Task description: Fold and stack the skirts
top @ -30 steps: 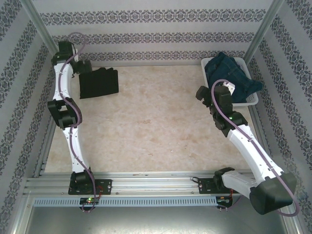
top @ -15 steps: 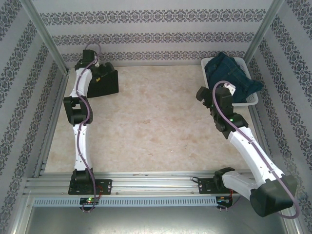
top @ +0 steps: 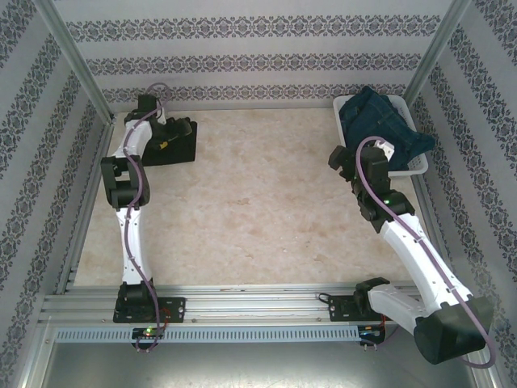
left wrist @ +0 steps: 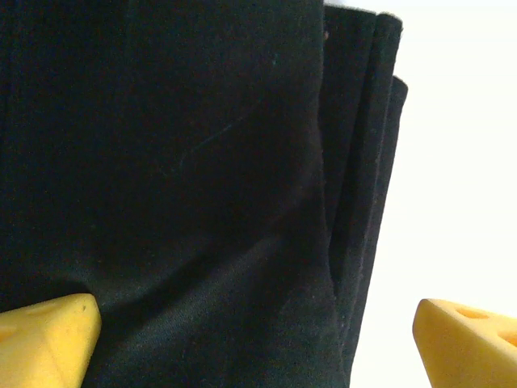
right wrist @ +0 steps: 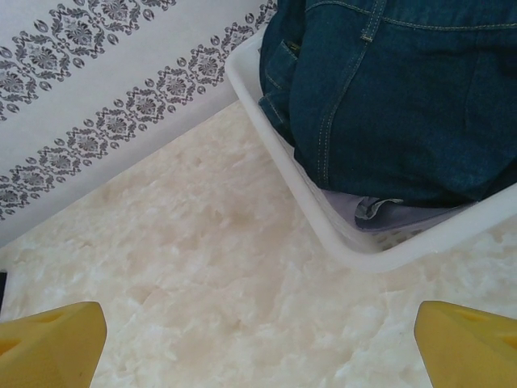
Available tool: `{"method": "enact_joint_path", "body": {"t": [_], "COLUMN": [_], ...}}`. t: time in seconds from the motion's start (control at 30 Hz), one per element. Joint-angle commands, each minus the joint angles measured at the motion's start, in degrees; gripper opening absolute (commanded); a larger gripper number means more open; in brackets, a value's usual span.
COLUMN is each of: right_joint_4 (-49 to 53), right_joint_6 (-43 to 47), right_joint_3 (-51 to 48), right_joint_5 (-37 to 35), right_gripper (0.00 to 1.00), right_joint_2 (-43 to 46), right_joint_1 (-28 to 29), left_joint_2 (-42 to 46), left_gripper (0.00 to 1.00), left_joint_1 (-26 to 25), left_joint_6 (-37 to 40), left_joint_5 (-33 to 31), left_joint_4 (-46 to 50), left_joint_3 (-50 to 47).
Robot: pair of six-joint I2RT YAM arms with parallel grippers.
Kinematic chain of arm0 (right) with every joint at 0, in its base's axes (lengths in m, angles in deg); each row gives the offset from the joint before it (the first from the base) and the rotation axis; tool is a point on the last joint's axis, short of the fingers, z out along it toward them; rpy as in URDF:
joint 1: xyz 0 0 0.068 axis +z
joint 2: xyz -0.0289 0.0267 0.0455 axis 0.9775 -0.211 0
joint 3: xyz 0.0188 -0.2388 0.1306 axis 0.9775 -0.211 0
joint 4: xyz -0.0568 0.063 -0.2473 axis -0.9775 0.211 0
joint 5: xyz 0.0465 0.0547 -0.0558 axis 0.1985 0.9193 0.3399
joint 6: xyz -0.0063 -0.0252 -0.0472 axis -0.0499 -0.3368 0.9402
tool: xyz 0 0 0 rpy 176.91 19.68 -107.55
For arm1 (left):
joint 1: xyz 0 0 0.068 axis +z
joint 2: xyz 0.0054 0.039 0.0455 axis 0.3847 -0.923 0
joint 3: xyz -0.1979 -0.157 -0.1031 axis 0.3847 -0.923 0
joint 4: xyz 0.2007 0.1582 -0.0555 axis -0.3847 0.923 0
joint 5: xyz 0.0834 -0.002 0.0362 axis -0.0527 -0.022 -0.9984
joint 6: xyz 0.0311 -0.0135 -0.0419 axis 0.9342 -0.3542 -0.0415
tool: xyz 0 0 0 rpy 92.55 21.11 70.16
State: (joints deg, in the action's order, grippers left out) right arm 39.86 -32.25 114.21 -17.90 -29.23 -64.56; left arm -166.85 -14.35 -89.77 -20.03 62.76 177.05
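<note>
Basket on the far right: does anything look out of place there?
Yes, mildly. The denim skirt is heaped unfolded and spills over the right rim of the basket. Pale cloth is squashed beneath it. Nothing looks damaged.

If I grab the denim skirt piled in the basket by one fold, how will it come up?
Probably floppy: the denim skirt lies bunched and drapes over the basket rim, so it should unfurl and hang. Likely fairly heavy for cloth, given thick stitched seams. It may drag the lavender-grey cloth beneath.
</note>
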Motion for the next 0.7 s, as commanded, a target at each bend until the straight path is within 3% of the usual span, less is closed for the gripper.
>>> {"method": "enact_joint_path", "body": {"t": [0.0,0.27,0.47,0.57,0.67], "right_joint_4": [0.63,0.08,11.09,11.91,13.41], "right_joint_6": [2.31,5.51,13.87,16.24,20.06], "right_joint_3": [2.42,4.6,16.68,21.24,28.62], "right_joint_5": [0.84,6.92,10.42,9.74,14.72], "right_gripper": [0.98,0.98,0.98,0.98,0.98], "right_joint_2": [-0.09,-3.71,-16.7,-23.58,-31.96], "right_joint_1": [-0.8,-4.66,-12.99,-17.72,-22.7], "left_joint_2": [3.01,6.77,11.43,18.52,28.34], "left_gripper": [1.0,1.0,1.0,1.0,1.0], "left_joint_1": [1.01,1.66,1.59,0.76,-0.55], "left_joint_6": [6.13,0.96,-4.91,-9.09,-11.75], "left_joint_5": [-1.01,6.09,8.78,12.16,11.82], "left_joint_4": [3.45,-1.74,-2.42,-7.32,-14.39], "left_joint_3": [-3.99,-7.25,-2.26,-7.83,-19.66]}}
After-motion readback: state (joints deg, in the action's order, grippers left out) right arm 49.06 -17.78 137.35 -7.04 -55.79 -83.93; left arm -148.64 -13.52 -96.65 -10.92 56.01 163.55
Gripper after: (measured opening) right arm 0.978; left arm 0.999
